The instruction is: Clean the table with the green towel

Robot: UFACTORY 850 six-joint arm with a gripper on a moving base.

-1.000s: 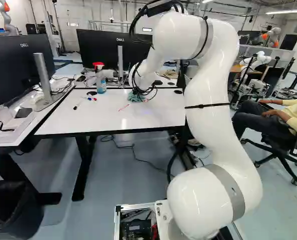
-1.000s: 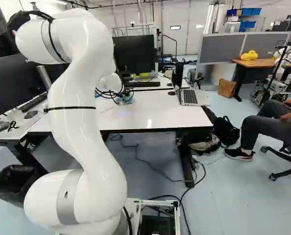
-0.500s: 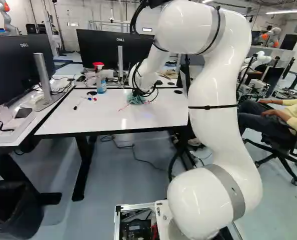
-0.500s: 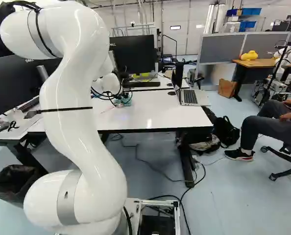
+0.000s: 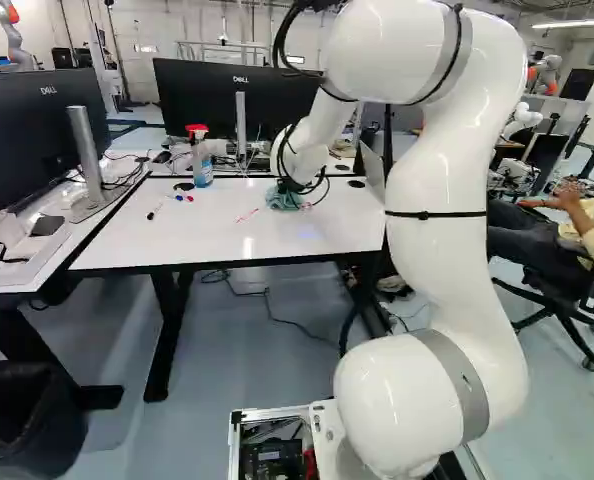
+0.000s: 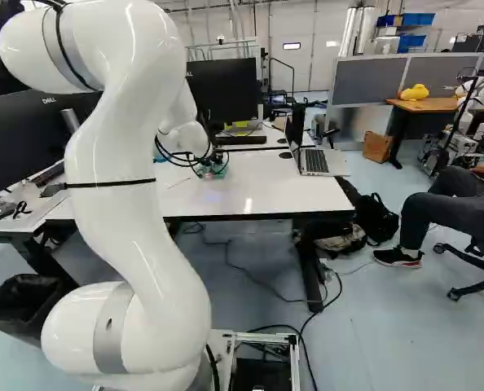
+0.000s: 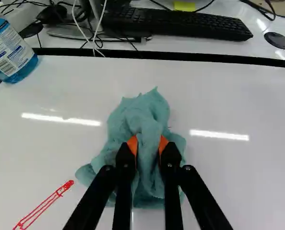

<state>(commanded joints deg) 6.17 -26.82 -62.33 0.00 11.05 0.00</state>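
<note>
And here's the white arm [image 5: 432,180], rising at the right of the left base view and bending down to the far part of the white table [image 5: 207,240]. At its end, near the middle of that view, the black gripper [image 5: 288,186] is right down at the tabletop. Into the wrist view — the orange pads [image 7: 133,143] are clamped on the green towel [image 7: 152,112], a bunched fold pinched between them, the rest spreading around and ahead of the fingertips on the table. Just beside the towel, a red scribble [image 7: 44,205] marks the white surface! Left of the towel in the left base view stands the spray bottle [image 5: 201,168], with markers [image 5: 178,197] lying nearby. Over in the right base view, right of the arm — an open laptop [image 6: 314,160] sits on the table.
</note>
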